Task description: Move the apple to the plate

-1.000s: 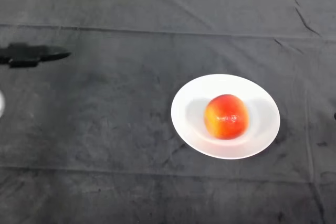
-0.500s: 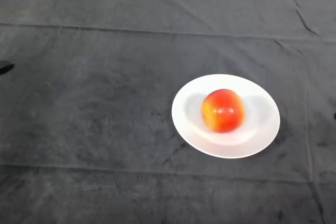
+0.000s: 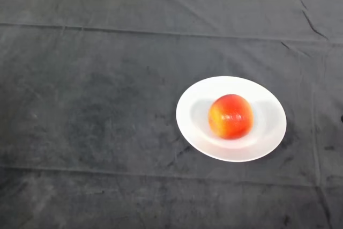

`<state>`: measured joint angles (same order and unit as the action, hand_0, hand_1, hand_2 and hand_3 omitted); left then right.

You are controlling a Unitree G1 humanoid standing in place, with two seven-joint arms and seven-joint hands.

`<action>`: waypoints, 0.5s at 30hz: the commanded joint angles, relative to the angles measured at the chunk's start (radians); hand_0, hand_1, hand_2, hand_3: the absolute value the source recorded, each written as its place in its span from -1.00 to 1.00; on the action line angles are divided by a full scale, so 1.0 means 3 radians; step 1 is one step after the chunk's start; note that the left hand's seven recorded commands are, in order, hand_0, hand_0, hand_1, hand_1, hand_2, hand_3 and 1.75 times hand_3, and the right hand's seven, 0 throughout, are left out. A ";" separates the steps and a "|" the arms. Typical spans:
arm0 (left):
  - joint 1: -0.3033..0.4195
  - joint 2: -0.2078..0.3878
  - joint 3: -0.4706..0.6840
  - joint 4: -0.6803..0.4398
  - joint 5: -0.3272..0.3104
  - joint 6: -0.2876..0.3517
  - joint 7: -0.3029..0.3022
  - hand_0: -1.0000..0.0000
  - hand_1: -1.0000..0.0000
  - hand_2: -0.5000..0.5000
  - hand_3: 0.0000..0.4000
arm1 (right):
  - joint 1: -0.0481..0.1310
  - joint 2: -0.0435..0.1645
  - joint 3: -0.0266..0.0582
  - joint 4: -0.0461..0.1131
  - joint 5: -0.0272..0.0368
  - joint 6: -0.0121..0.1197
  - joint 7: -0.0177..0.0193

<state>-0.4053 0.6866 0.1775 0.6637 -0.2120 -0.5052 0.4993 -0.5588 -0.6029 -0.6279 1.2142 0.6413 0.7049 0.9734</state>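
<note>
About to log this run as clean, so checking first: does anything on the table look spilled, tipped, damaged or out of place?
Nothing stands out. The round red-and-yellow apple sits near the middle of the white round plate, which lies flat on the dark cloth-covered table. The cloth shows only creases; nothing looks spilled or broken.

A red apple (image 3: 230, 116) with a yellow-orange flush on its left side is seen resting near the middle of a white round plate (image 3: 268, 140), a small glossy highlight showing on its skin. The shallow plate is set flat on the dark cloth, right of the view's centre.
</note>
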 commanded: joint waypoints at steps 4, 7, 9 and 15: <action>0.0102 0.0117 0.0107 -0.0113 0.0066 0.0018 0.0051 1.00 1.00 0.00 -1.00 | 0.0047 -0.0055 -0.0075 -0.0036 -0.0021 0.0002 0.0000; 0.0095 0.0104 0.0144 -0.0105 0.0084 0.0028 0.0039 1.00 1.00 0.00 -1.00 | 0.0047 -0.0055 -0.0075 -0.0037 -0.0021 0.0002 -0.0001; 0.0092 0.0096 0.0168 -0.0099 0.0097 0.0031 0.0028 1.00 1.00 0.00 -1.00 | 0.0047 -0.0055 -0.0076 -0.0037 -0.0021 0.0003 -0.0001; 0.0078 0.0071 0.0225 -0.0069 0.0137 0.0030 -0.0010 1.00 1.00 0.00 -1.00 | 0.0048 -0.0054 -0.0076 -0.0038 -0.0020 0.0003 -0.0002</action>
<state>-0.4053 0.6862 0.2189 0.6638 -0.2078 -0.5024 0.5019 -0.5588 -0.6029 -0.6279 1.2142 0.6414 0.7049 0.9734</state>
